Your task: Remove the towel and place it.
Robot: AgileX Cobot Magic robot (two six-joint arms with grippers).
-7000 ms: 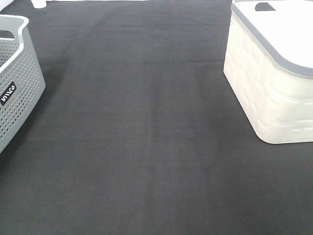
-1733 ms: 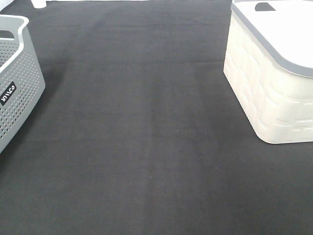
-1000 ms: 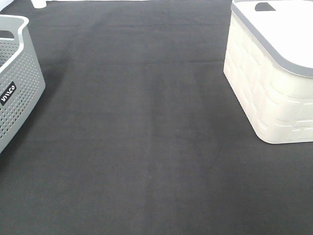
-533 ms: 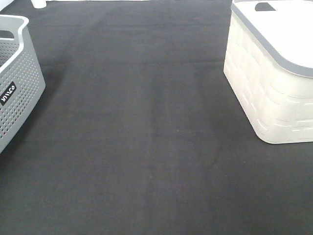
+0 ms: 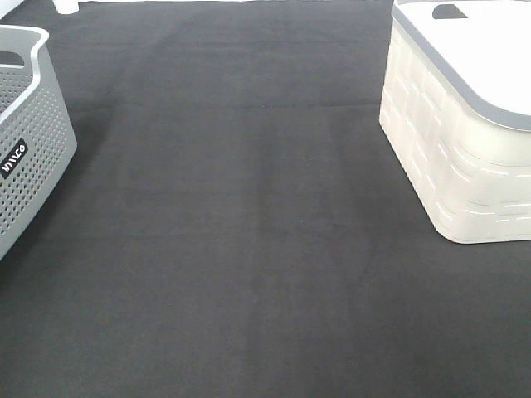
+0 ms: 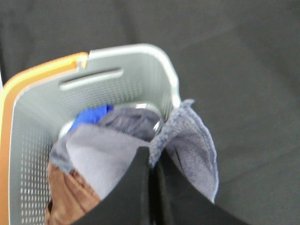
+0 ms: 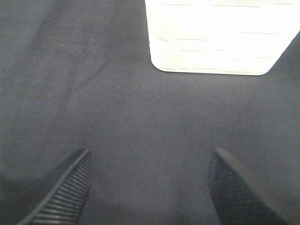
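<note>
Left wrist view only: left tool [image 6: 152, 160] closed on a fold of towel [image 6: 192, 150] at the basket [image 6: 117, 61] corner; blue cloth [image 6: 91, 115] and brown cloth [image 6: 70, 197] inside. Right tool [image 7: 150, 183]: wide open, empty, over surface [image 7: 140, 108] near bin [image 7: 215, 37]. High view: tools unseen, basket cut off.

We are viewing a black felt mat [image 5: 232, 215] that is covering the whole work surface; a grey perforated basket [image 5: 29, 124] is standing at its left edge, carrying a small black label [image 5: 13, 159] on its side wall; a cream brick-pattern bin [image 5: 448, 174] is standing at the right, well apart from the basket, and a white lid [image 5: 489, 50] with a grey rim is closing it; inside the basket a blue cloth [image 6: 91, 115] and a brown cloth [image 6: 70, 192] are lying; an orange band [image 6: 28, 79] is running along part of the basket rim.
</note>
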